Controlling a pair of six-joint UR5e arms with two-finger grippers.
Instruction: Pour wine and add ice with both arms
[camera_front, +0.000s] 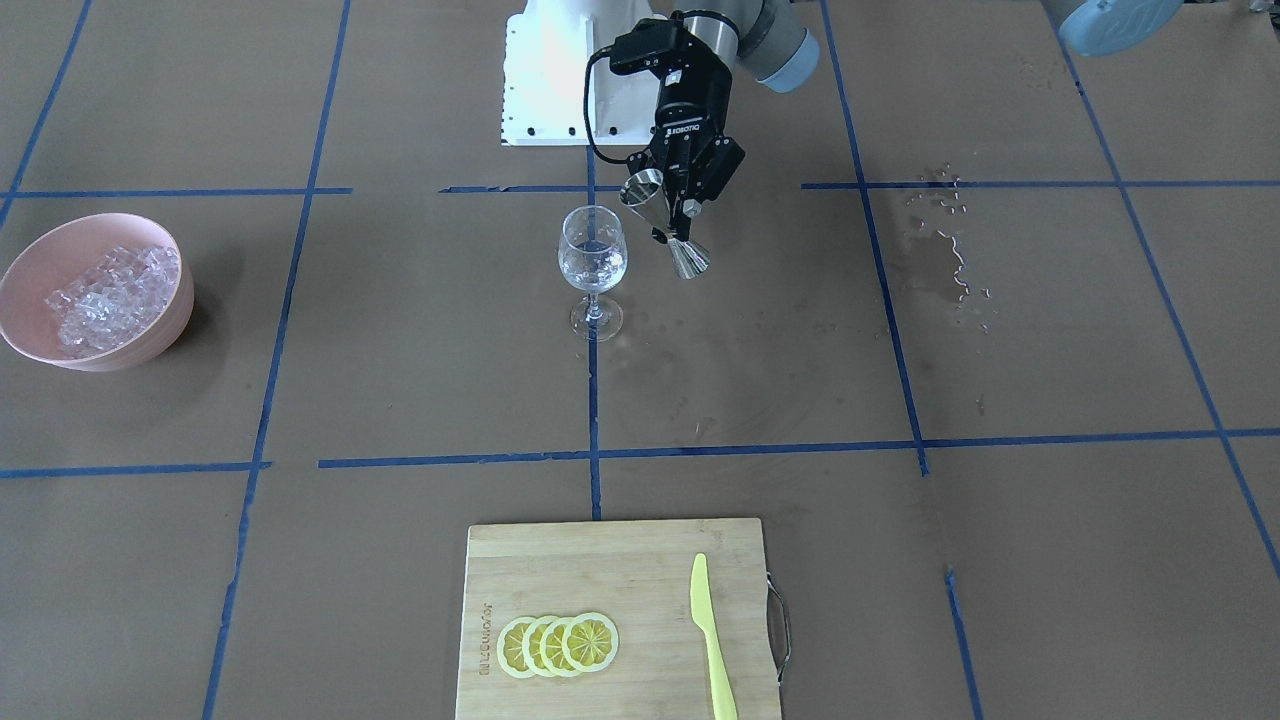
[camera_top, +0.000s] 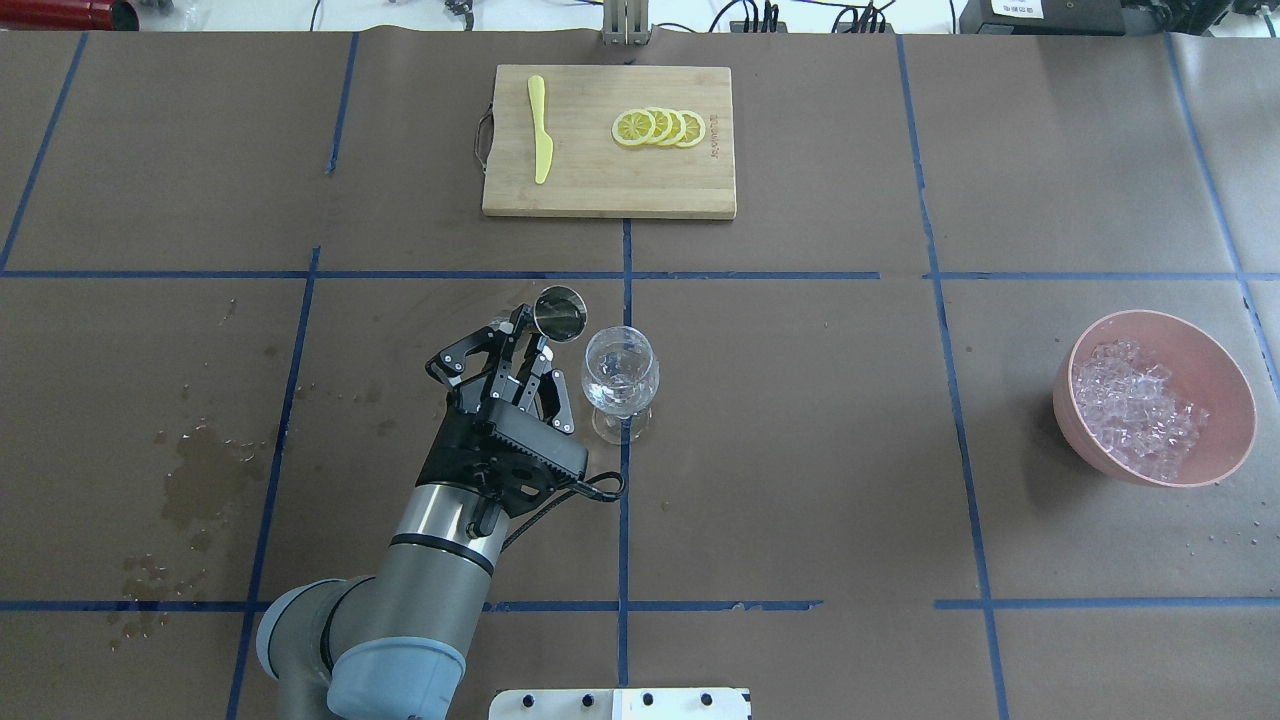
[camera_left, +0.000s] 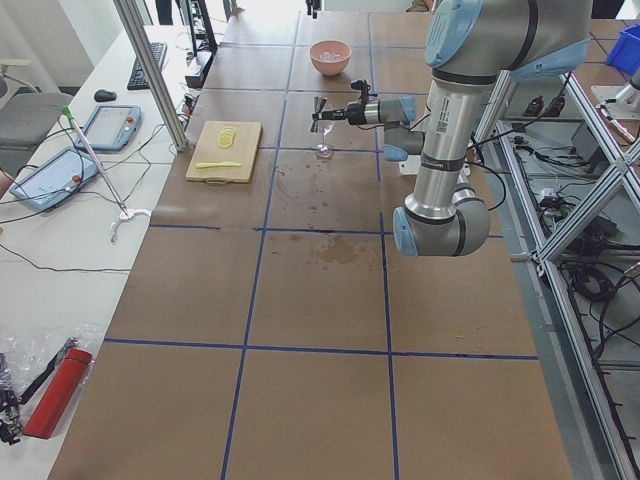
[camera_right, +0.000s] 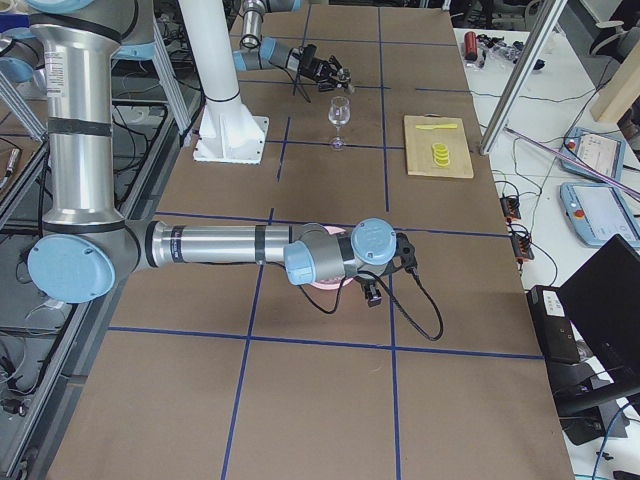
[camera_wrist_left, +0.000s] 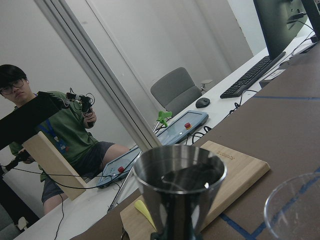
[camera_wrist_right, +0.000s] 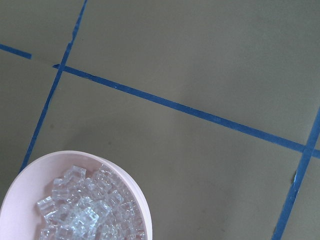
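Left gripper (camera_top: 530, 345) is clamped shut on the jigger (camera_top: 560, 312), tilted at the wine glass's (camera_top: 620, 375) 10 o'clock, I'd guess for pouring. Wine (camera_front: 592, 268) glints inside the glass. Ice (camera_top: 1135, 405) sits in the pink bowl (camera_top: 1215, 370) at 3 o'clock. Only the right wrist cam shows it close. Right gripper (camera_right: 370, 288): can't tell whether it's open.

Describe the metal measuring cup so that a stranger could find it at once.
On the brown table, find the clear wine glass standing near the centre, on a blue tape line. Beside it, the left gripper holds the measuring cup in the air. It is the only shiny steel thing, shaped as two cones joined tip to tip.
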